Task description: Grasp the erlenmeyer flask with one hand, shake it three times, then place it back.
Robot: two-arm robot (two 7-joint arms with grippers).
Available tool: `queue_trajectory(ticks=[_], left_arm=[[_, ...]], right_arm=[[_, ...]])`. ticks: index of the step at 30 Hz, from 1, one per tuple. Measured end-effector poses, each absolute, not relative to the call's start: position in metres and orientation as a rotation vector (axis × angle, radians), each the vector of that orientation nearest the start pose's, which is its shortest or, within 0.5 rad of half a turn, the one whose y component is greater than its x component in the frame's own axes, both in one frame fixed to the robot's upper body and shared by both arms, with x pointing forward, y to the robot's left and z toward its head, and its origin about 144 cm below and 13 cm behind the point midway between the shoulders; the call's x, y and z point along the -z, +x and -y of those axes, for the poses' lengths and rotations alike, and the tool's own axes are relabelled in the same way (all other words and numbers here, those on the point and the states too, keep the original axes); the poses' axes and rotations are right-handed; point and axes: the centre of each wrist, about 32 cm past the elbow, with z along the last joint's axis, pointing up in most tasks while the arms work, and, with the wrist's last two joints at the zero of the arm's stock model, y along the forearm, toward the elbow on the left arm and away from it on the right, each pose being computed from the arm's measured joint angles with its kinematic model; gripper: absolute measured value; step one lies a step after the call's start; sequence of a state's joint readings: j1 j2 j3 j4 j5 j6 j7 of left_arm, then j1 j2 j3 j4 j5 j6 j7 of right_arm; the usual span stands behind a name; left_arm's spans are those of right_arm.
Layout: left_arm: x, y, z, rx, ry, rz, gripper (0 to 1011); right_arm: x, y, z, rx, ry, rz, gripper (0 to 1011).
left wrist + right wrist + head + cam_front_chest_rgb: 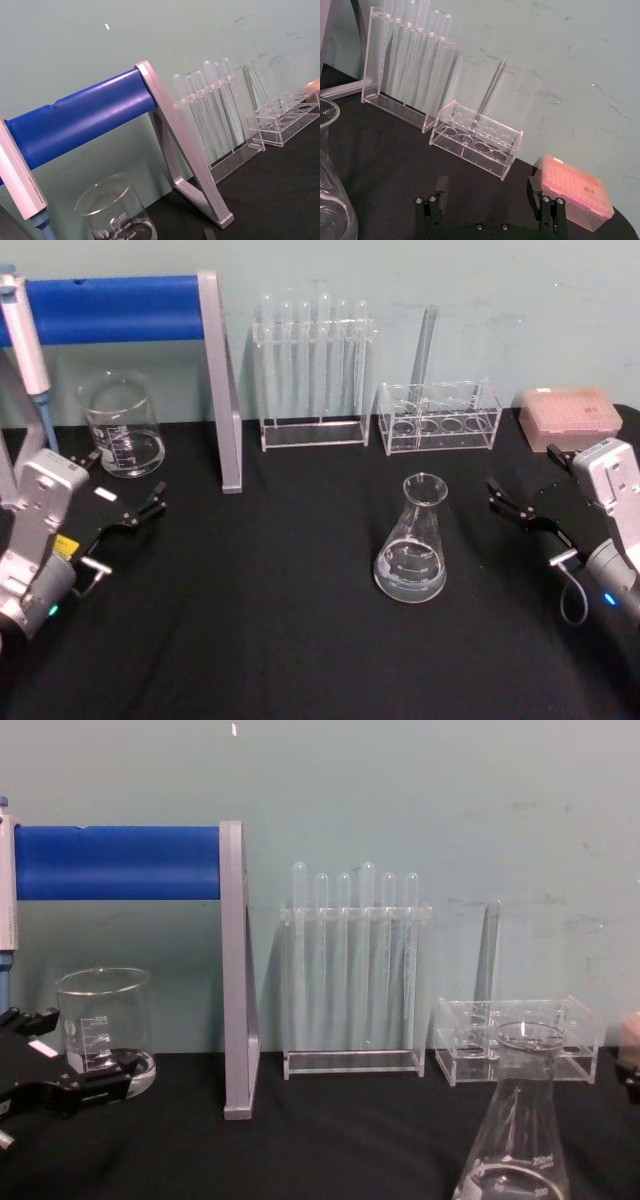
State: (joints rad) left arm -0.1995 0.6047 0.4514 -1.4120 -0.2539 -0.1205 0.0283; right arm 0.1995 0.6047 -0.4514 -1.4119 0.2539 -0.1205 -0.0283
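Twice finding spread fingers from the head. Seeing the flask (410, 540) standing upright on the black table (280, 640), right of centre, holding a little clear liquid and touching neither tool. Finding the right gripper (497, 495) near the flask's right side yet apart from it, fingers parted, pinching nothing. Finding the left gripper (155, 500) far over at the left, well apart from the flask and near the beaker (122, 427), fingers parted too, empty, carrying a small white sticker (105, 495).

Looking out from the left wrist: catching the beaker (112, 212) beside the blue bar (80, 120) on its grey stand (195, 185), with the tube rack (215, 115) beyond, against the wall.

Looking out from the right wrist: seeing both black fingers (439, 192) spread wide with bare table between them, the flask (330, 195) off to one side at the edge, and a second rack (477, 145) and a pink box (575, 197) beyond.

Looking across from the chest: finding the flask (515, 1120) close, low at the right, upright, and the left gripper at the lower left edge in front of the beaker (100, 1020), fingers apart.
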Motion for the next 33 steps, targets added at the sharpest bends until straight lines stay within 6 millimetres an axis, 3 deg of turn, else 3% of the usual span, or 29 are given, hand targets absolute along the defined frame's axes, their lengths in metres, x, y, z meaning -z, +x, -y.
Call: queue_trajectory(ticks=[33], left_arm=[[-1.1398, 0.4886, -0.3097, -1.248, 0.304, 0.285, 1001]], right_arm=[[-1.1397, 0.4886, 0.3097, 1.248, -0.305, 0.285, 1002]])
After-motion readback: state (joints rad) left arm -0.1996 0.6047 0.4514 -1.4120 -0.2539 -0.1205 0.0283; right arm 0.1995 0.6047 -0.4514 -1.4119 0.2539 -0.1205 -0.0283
